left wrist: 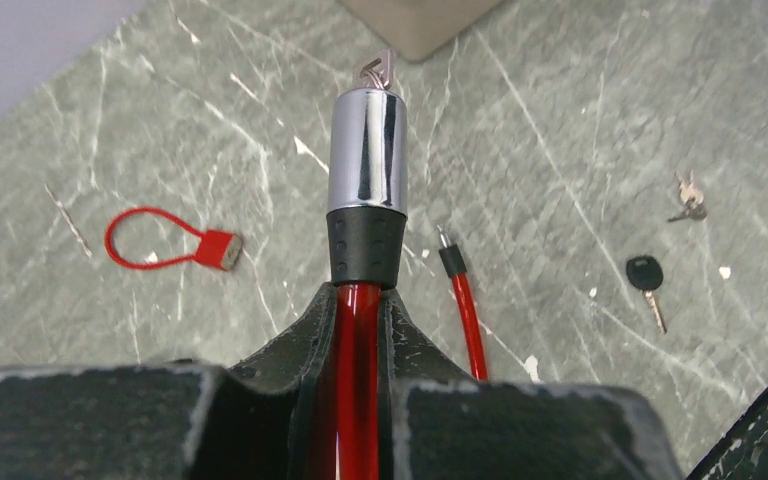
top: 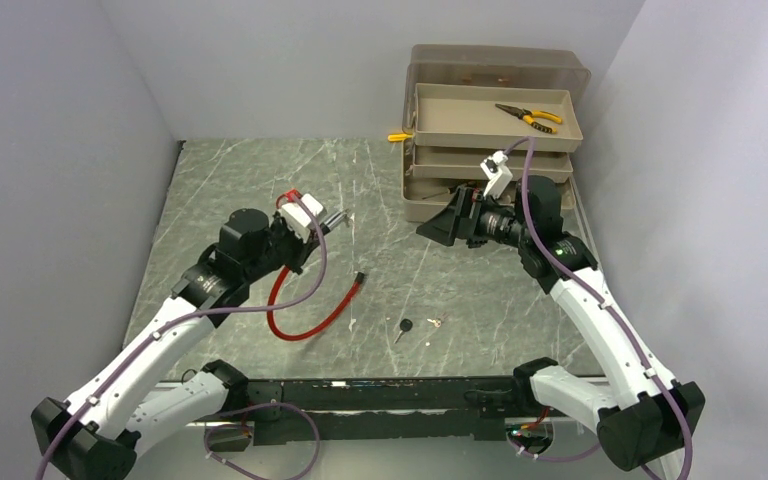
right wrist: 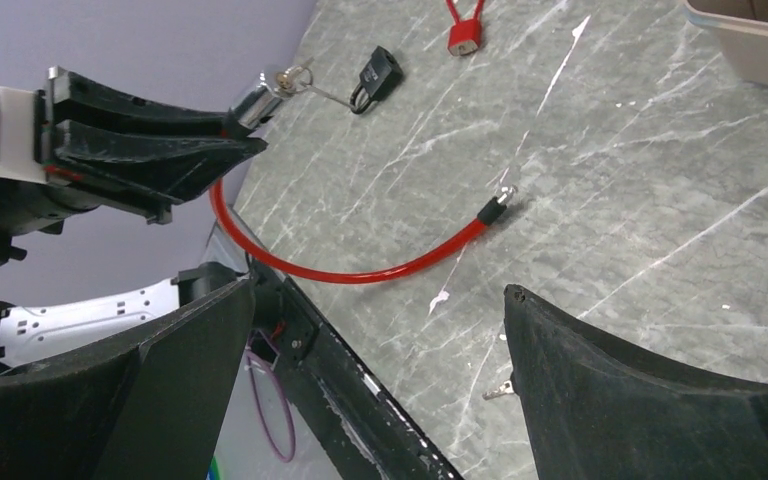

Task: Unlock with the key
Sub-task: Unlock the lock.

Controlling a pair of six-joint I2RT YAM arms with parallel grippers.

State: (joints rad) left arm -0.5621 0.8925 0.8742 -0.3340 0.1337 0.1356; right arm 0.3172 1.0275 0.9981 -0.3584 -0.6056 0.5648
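My left gripper (left wrist: 365, 300) is shut on the red cable just under the black collar of the chrome lock cylinder (left wrist: 365, 150) and holds it above the table. A small key (left wrist: 380, 70) sticks out of the cylinder's far end. The cable's free end (left wrist: 450, 262) lies unplugged on the table; the top view shows the cable's loop (top: 300, 322). My right gripper (right wrist: 378, 290) is open wide and empty, raised right of the lock (right wrist: 260, 95), and stands near the toolbox in the top view (top: 440, 225).
A black-headed key (top: 403, 327) and a small silver key (top: 433, 322) lie near the front edge. A small red padlock (left wrist: 215, 248) and a black padlock (right wrist: 378, 72) lie beyond the left gripper. A tan toolbox (top: 490, 130) with pliers (top: 528, 116) stands back right.
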